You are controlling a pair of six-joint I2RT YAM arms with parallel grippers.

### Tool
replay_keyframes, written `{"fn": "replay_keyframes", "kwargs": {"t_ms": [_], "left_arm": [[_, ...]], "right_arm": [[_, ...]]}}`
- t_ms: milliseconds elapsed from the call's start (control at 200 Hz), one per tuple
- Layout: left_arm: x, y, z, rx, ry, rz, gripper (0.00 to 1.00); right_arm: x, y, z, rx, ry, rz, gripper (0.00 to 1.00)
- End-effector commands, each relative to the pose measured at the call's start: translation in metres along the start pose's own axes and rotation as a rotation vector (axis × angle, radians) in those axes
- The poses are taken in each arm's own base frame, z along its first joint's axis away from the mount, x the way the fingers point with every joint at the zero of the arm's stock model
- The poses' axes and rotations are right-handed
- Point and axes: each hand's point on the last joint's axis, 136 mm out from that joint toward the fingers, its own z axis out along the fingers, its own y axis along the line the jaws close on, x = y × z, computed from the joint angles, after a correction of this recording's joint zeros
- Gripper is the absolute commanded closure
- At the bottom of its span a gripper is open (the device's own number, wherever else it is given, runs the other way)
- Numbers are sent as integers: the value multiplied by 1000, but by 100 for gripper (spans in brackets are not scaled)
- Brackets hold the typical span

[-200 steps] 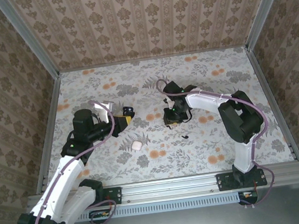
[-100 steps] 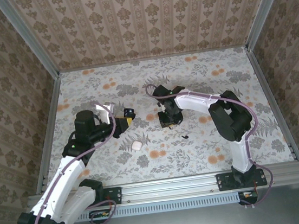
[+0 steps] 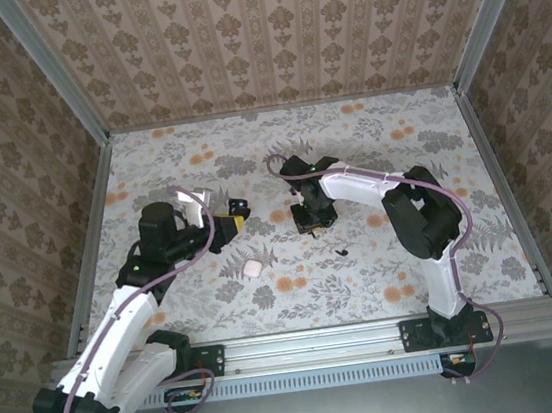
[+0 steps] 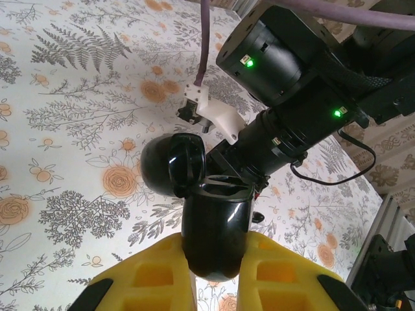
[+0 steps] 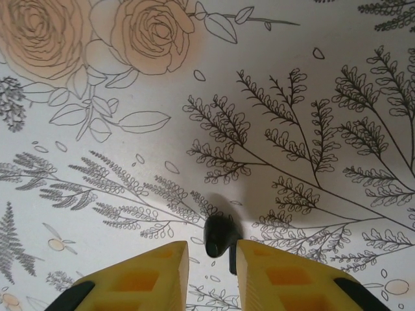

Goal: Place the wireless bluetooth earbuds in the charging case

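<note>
Charging case [image 4: 209, 217] clenched in left gripper [image 4: 215, 262], base hidden; earbud [image 5: 220, 234] on table just ahead of right gripper [image 5: 213, 258], stem half hidden

Black charging case [image 4: 214, 227] and earbud [image 5: 219, 234], yellow right gripper [image 5: 213, 251], white table [image 5: 311, 58] with orange-and-grey florals.

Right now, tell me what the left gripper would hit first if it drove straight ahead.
Probably the right arm, directly ahead of the left gripper, which is shut on the open charging case. The held case would likely touch it first; depth is unclear.
</note>
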Motion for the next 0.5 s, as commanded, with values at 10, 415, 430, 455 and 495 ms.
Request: {"fn": "replay_keyframes", "kwargs": {"t_ms": [10,415,430,455,495], "left_arm": [[-3,-3,1,12,-14,-1,100],[-3,-3,1,11,-14,-4,100],[-2,-3,2,11,-12,-5,100],[-3,-4,1,12,-14,-2,100],[-2,-3,2,12,-12,-5,100]], "right_arm": [[3,-5,4,49,30,-15,73],[7,15,-2,-98,30,23,73],[7,15,-2,-104,29,26,73],[8,15,-2,-110,28,29,73],[8,16,-2,-117,31,35,72]]}}
